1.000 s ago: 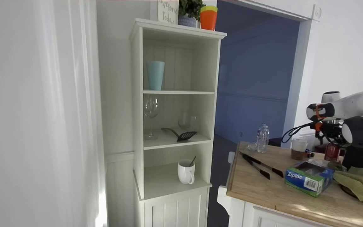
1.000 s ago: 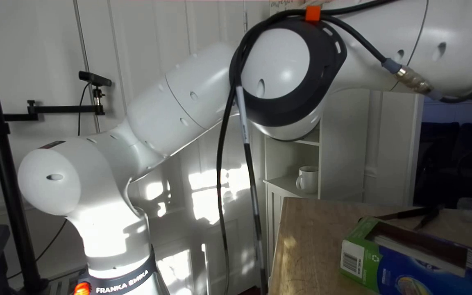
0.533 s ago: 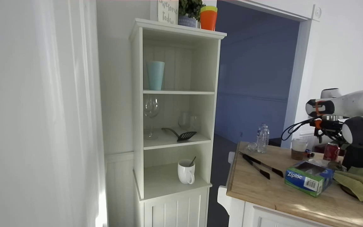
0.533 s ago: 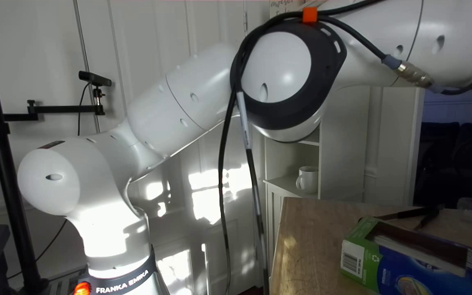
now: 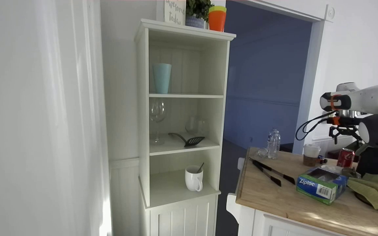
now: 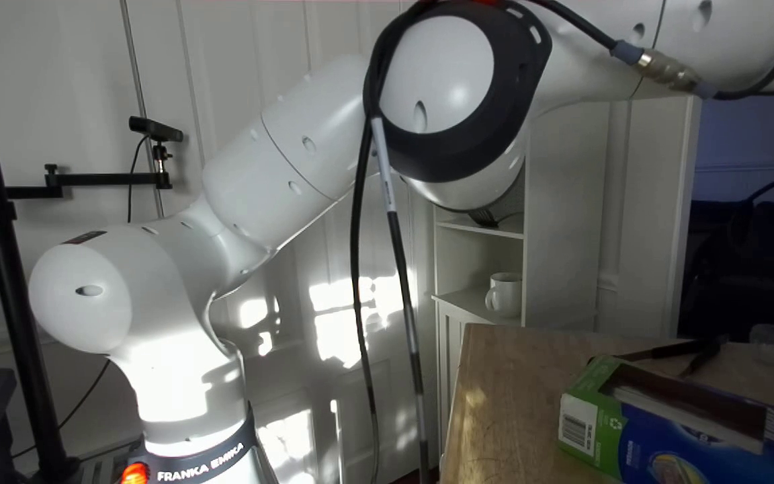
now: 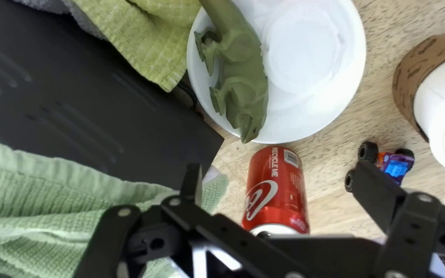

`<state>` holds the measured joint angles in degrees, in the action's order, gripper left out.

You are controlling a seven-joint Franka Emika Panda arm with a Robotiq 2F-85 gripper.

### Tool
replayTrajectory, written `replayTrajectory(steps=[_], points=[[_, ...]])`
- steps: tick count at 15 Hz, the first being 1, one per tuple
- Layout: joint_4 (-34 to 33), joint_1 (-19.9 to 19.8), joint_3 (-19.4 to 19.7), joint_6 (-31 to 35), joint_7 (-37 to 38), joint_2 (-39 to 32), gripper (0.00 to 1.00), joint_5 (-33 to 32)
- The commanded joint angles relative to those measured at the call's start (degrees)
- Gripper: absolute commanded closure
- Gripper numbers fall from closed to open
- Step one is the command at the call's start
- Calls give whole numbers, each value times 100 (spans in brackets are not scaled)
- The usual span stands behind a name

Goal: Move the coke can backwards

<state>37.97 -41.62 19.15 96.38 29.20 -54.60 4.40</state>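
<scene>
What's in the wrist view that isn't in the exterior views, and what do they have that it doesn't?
Only the wrist view shows the words RECYCLE ME on the coke can, and the face of a green toy creature.

Only the exterior views show a white mug, in both of them, and a teal cup and an orange cup, in an exterior view.

The wrist view and an exterior view share the coke can and a cup with a brown sleeve.
</scene>
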Motion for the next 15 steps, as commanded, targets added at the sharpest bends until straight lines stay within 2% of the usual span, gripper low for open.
replayTrajectory(steps=[1, 6, 15], points=[[261, 30, -146, -257, -774, 466, 0, 40], [869, 143, -480, -443, -2128, 1254, 0, 90], [3009, 407, -752, -543, -4569, 3015, 0, -82]])
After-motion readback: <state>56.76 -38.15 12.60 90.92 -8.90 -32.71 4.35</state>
